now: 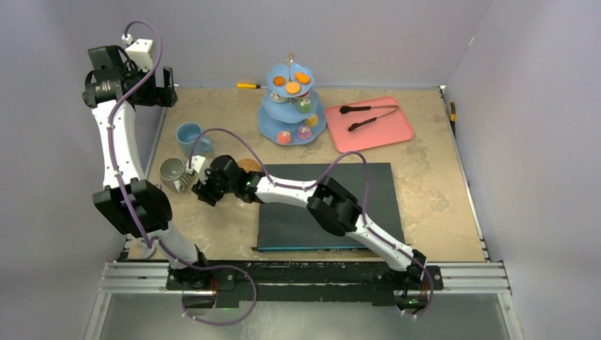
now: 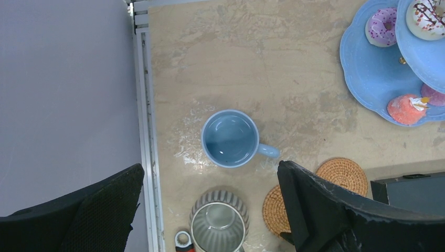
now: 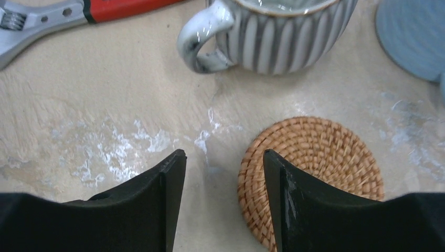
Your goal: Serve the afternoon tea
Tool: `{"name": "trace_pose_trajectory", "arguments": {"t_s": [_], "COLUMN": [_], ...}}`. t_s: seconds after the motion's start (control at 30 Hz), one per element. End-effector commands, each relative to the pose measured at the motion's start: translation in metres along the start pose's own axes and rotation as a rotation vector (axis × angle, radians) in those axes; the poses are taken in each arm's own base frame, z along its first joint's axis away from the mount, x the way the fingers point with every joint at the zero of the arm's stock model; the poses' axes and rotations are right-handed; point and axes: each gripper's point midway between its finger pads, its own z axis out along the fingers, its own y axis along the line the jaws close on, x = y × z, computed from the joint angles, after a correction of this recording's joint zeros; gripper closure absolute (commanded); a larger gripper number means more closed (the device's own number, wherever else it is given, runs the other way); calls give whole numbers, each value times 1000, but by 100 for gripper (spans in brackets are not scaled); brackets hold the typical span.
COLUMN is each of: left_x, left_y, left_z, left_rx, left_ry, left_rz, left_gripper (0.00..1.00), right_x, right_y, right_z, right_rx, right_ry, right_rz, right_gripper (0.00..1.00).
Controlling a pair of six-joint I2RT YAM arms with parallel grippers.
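Neighbouring the light-blue mug [image 2: 230, 138] stand a striped mug [image 2: 219, 220] and coasters [image 2: 343, 175].

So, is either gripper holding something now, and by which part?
Nothing is held. The left gripper hangs open above the light-blue mug; the right gripper is open over bare table beside the woven coaster.

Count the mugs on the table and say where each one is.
2. The light-blue mug stands near the left edge of the table. The grey ribbed mug stands just in front of it toward the near edge, beside a woven coaster. No others show.
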Motion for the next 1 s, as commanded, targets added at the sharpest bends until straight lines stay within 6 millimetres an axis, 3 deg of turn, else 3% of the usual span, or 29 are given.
{"name": "trace_pose_trajectory", "arguments": {"t_s": [0.0,0.2,0.3,0.4,0.63,0.97], "left_x": [-13,-14,-14,-13,-12,-10], "left_y": [3,2,2,1,0,0], "left_z": [-8,-9,-11,-11,-8,-4], "left_rx": [-10,-5,-10,-8,3,9], "left_ry": [-47,-54,-57,-57,-55,-52], "left_rz": [13,7,12,9,0,-7], "left_gripper": [1,1,1,1,1,1], "right_x": [-23,-67,-69,-57,-16,1], "right_y": [10,4,-13,-27,-27,-25], "right_z": [-19,-56,-70,-70,-45,-33], "right_rx": [-31,-16,11,19,-9,-14], "right_ry": [-36,-123,-137,-113,-16,9], "right_rz": [10,16,36,60,85,91], "right_gripper": [41,40,40,41,43,44]}}
